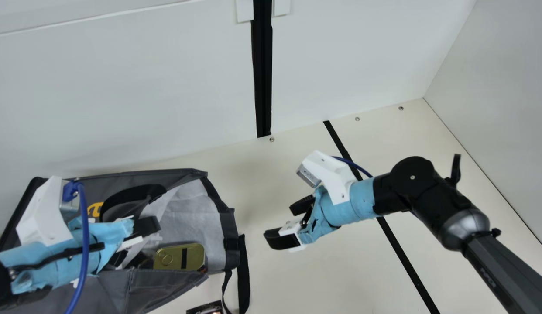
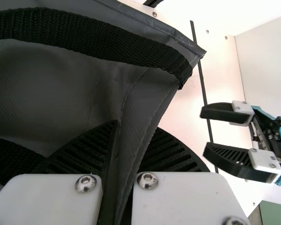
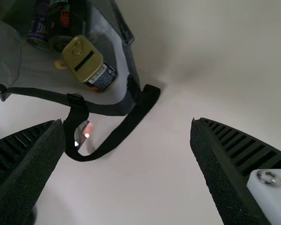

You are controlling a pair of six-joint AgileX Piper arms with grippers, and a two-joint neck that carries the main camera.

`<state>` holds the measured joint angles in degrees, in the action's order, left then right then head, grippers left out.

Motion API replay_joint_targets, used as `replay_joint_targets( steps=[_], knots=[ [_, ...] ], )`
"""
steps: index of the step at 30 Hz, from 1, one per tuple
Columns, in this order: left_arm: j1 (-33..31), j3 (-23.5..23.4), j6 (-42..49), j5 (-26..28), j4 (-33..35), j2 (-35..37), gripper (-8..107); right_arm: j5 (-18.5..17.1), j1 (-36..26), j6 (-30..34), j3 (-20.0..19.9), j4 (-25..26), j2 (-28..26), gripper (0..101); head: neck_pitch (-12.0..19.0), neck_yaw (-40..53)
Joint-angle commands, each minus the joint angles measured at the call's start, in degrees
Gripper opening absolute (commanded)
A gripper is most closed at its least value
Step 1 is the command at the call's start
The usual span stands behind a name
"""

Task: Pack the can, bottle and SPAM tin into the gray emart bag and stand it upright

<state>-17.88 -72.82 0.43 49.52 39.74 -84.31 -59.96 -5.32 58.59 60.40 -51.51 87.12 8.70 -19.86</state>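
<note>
Main view: the gray bag [image 1: 155,283] is found spread open on the table, its tin [image 1: 179,257] just inside the mouth. The left gripper [image 1: 144,234] is noted over the bag; the right gripper [image 1: 283,223] is held apart from it, beyond the mouth, fingers parted.

Left wrist view: a fold of the bag's wall is pinched between closed fingers, beside a handle [image 2: 103,35]. The cloth is judged light and limp, liable to sag; lifting is best done by the rim or both handles.

Right wrist view: two dark containers [image 3: 65,23] are seen inside the bag, beside the tin; which is bottle cannot be told. The tin is judged stiff, fairly heavy and smooth-sided, likely to slide when the bag is raised.
</note>
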Motion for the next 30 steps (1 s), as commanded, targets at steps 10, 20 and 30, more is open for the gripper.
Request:
replay_joint_targets(
  steps=[10, 20, 30],
  knots=[
    [0.0, 0.0, 0.0, 0.0, 0.0, 0.0, -8, -0.38, 3.1, 4.88, 0.47, -4.6, 5.33, 95, 1.3, -0.14],
    [0.0, 0.0, 0.0, 0.0, 0.0, 0.0, -8, -1.05, 5.17, 10.17, 2.72, -9.27, 11.41, 95, 1.3, -0.14],
    [0.0, 0.0, 0.0, 0.0, 0.0, 0.0, -8, -1.71, 7.44, 13.97, 5.75, -12.29, 17.2, 95, 1.3, -0.14]
  ],
)
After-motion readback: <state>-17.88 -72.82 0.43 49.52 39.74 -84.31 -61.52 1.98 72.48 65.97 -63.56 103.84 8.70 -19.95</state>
